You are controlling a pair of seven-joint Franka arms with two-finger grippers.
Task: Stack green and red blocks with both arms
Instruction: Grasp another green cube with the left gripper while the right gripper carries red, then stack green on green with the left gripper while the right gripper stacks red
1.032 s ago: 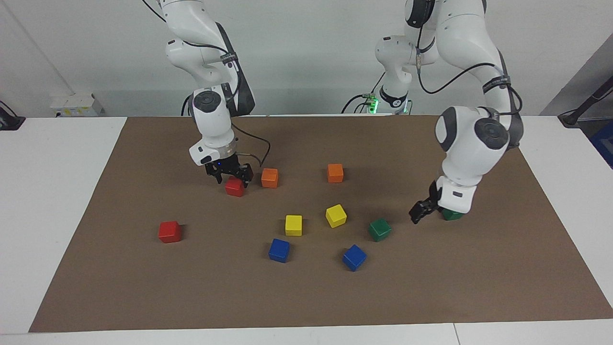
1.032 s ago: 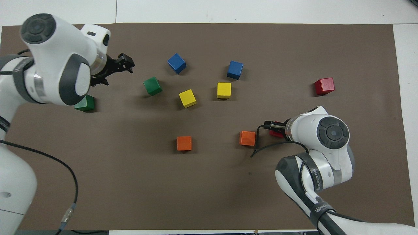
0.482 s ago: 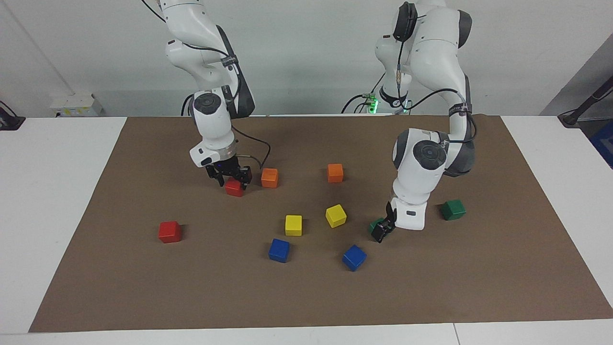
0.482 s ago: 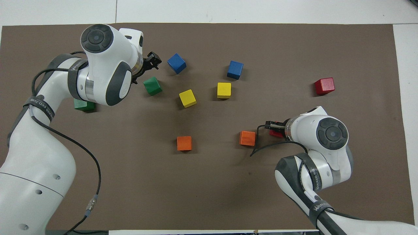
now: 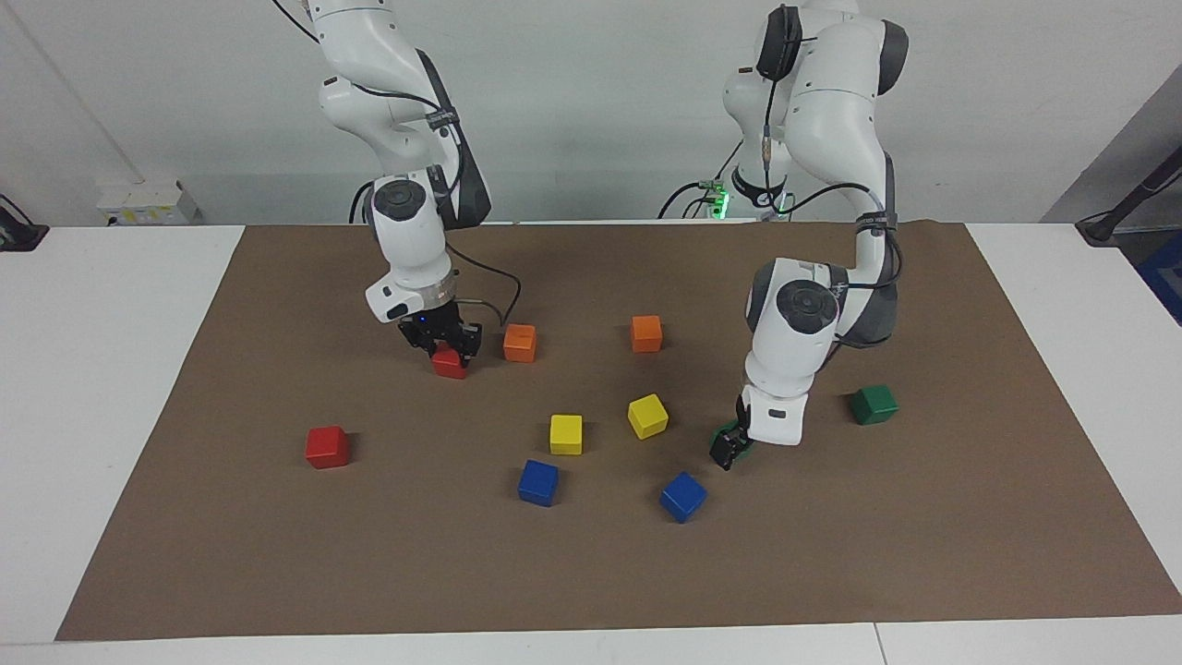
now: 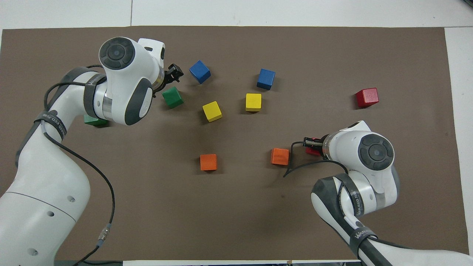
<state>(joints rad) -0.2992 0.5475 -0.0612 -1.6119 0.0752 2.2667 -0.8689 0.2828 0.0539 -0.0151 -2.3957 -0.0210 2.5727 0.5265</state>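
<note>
One red block (image 5: 450, 363) lies on the brown mat beside an orange cube. My right gripper (image 5: 444, 347) is down on it, with the fingers against its sides; in the overhead view the block (image 6: 312, 150) is mostly hidden under the wrist. The second red block (image 5: 327, 446) (image 6: 367, 97) lies alone toward the right arm's end. My left gripper (image 5: 731, 450) is low and open at a green block (image 5: 722, 440) (image 6: 172, 97), which sits beside a yellow cube. The second green block (image 5: 874, 405) (image 6: 92, 120) lies toward the left arm's end.
Two orange cubes (image 5: 520, 342) (image 5: 646, 332) lie nearer to the robots. Two yellow cubes (image 5: 566, 433) (image 5: 647, 415) and two blue cubes (image 5: 538, 482) (image 5: 683, 496) lie in the middle. The brown mat (image 5: 923, 554) covers the white table.
My left arm swung from the green block at its end of the table to the other green block and lowered its gripper there. My right gripper's fingers narrowed on the red block.
</note>
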